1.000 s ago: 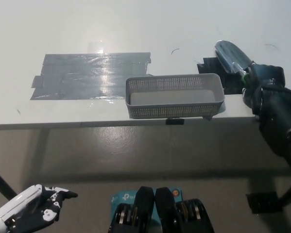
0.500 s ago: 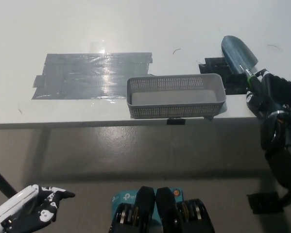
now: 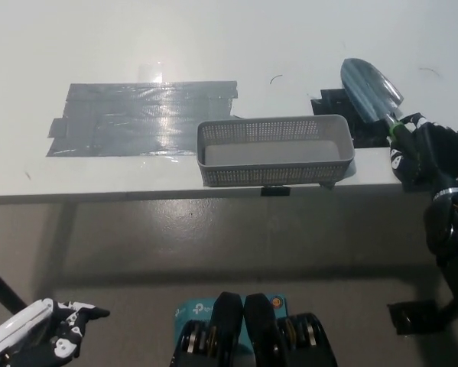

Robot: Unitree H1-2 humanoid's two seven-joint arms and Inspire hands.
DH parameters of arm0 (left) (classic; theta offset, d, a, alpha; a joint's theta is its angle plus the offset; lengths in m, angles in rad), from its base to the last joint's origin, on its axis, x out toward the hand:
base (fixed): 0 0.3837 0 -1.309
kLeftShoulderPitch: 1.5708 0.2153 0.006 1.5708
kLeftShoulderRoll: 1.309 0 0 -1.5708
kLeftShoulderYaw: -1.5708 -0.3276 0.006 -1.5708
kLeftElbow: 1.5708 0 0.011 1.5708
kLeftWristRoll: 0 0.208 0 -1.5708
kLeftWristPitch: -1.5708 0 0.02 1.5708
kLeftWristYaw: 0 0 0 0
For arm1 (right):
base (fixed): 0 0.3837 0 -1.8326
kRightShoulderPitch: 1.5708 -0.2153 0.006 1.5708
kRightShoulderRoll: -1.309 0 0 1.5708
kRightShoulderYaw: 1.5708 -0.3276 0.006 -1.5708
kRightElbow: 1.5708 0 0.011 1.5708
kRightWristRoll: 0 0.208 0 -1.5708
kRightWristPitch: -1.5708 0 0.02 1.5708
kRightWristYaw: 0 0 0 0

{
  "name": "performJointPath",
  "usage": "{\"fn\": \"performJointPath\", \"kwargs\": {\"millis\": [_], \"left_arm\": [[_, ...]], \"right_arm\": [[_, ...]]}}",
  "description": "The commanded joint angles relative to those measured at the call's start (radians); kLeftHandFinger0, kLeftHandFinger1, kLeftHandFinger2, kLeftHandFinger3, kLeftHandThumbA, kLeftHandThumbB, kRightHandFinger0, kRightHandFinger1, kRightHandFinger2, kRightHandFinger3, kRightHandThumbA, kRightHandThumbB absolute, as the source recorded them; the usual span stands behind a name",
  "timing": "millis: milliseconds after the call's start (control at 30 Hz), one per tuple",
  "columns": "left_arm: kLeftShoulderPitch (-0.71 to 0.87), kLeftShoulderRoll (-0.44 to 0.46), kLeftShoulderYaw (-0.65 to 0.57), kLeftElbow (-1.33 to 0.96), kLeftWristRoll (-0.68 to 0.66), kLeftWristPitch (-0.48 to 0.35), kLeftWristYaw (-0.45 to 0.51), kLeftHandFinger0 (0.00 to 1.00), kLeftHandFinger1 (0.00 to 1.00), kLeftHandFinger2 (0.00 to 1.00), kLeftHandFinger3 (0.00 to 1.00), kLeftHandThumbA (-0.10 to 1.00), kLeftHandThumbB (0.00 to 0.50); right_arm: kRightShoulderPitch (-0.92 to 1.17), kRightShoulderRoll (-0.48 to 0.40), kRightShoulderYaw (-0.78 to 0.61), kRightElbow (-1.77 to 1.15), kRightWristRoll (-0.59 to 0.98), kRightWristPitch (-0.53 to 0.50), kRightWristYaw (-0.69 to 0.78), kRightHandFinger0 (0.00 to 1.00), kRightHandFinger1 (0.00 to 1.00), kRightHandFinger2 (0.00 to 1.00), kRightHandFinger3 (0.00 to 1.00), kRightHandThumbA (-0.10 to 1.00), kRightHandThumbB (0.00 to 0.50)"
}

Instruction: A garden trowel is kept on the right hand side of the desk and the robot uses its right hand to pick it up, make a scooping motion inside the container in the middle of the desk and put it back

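Black right hand [image 3: 431, 157] grips trowel [image 3: 371, 90] by handle, blade just right of basket [image 3: 274, 174]; left hand [image 3: 37, 345] at btm-left, I can't tell its state.

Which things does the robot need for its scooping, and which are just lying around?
For the job:
the garden trowel, held in the black right hand
the grey basket mid-desk

Just there:
the grey tape patch
the black patch
the white left hand, resting low at the left

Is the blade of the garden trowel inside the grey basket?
No, the blade of the garden trowel is outside the grey basket, past its right end, its handle in the right hand.
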Motion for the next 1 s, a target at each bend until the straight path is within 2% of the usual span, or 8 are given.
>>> {"fn": "performJointPath", "kwargs": {"millis": [0,67,267,300,400,567,733,967], "left_arm": [[0.009,0.035,0.01,-0.033,-0.005,0.006,-0.01,0.96,0.88,0.79,1.0,1.0,0.389],[0.015,0.035,0.011,-0.032,-0.007,0.007,-0.01,0.95,0.87,0.77,1.0,1.0,0.407],[0.03,0.034,0.01,-0.027,-0.002,0.0,-0.01,0.96,0.88,0.77,1.0,1.0,0.39],[0.029,0.033,0.01,-0.026,-0.004,-0.002,-0.01,0.96,0.87,0.77,1.0,1.0,0.39],[0.021,0.034,0.009,-0.021,-0.007,0.006,-0.012,0.96,0.87,0.78,1.0,1.0,0.397],[0.015,0.041,0.007,-0.007,-0.002,-0.007,-0.017,0.96,0.88,0.79,1.0,1.0,0.413],[0.022,0.038,0.006,-0.007,-0.008,-0.004,-0.019,0.95,0.87,0.78,1.0,1.0,0.399],[0.021,0.041,0.0,0.008,0.0,-0.015,-0.022,0.95,0.86,0.77,1.0,1.0,0.483]], "right_arm": [[0.02,-0.042,0.013,-0.033,0.016,0.032,0.081,0.0,0.06,0.38,0.08,-0.1,0.0],[0.01,-0.05,0.017,-0.036,0.01,0.023,0.069,0.0,0.07,0.39,0.02,-0.1,0.0],[-0.005,-0.076,0.026,-0.071,0.002,-0.008,0.073,0.0,0.11,0.42,0.06,-0.1,0.0],[-0.015,-0.087,0.03,-0.078,-0.003,-0.017,0.073,0.0,0.1,0.42,0.15,-0.1,0.0],[-0.074,-0.128,0.043,-0.083,-0.02,-0.052,0.068,0.0,0.13,0.46,0.09,-0.1,0.0],[-0.146,-0.168,0.03,-0.109,-0.009,-0.067,0.078,0.0,0.17,0.51,0.25,-0.1,0.0],[-0.19,-0.211,0.028,-0.194,-0.002,-0.052,0.15,0.0,0.13,0.44,0.19,-0.1,0.0],[-0.238,-0.284,0.018,-0.384,0.046,-0.044,0.343,0.0,0.13,0.45,0.16,-0.1,0.001]]}}
